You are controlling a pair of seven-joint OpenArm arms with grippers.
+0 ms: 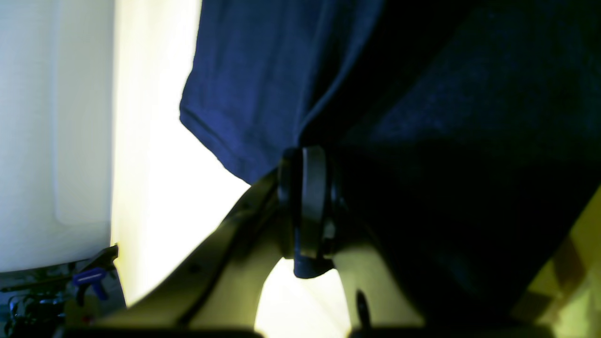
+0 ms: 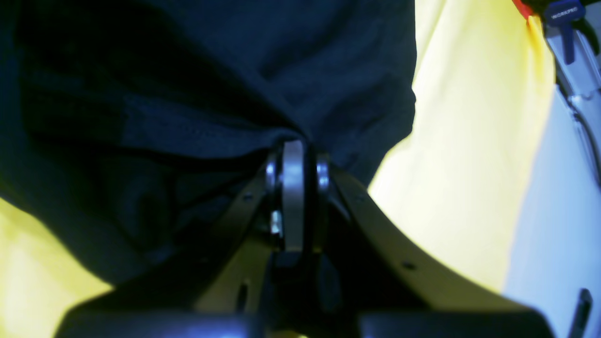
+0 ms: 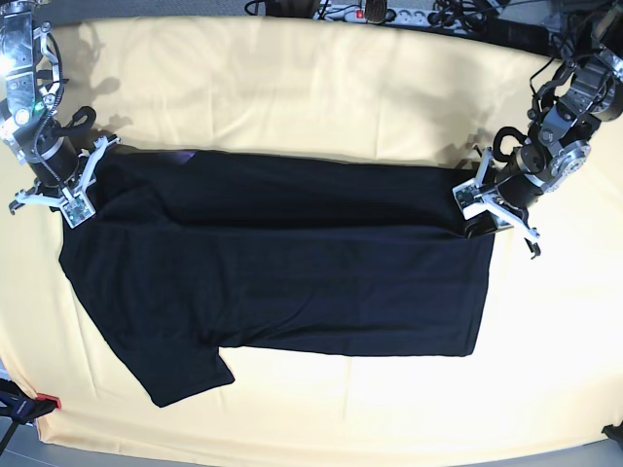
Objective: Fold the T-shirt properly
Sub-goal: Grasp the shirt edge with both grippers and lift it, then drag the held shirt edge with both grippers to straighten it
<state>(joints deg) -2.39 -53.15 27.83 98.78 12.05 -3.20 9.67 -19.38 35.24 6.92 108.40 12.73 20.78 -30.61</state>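
The black T-shirt (image 3: 282, 282) lies spread plain side up on the yellow table (image 3: 321, 88), with one sleeve pointing to the near left and a long fold line running across its upper part. My left gripper (image 3: 474, 206) is at the shirt's right end, shut on the hem corner; the left wrist view shows its pads (image 1: 312, 188) pinching the dark cloth (image 1: 263, 94). At the shirt's left end, by the shoulder, my right gripper (image 3: 88, 187) is shut on the cloth (image 2: 197, 94), which bunches around its fingertips (image 2: 293, 164).
A power strip (image 3: 375, 12) and cables run along the table's far edge. A red-tipped clamp (image 3: 39, 404) sits at the near left corner. Blue clamps (image 1: 89, 277) (image 2: 561, 11) show at the table edges in the wrist views.
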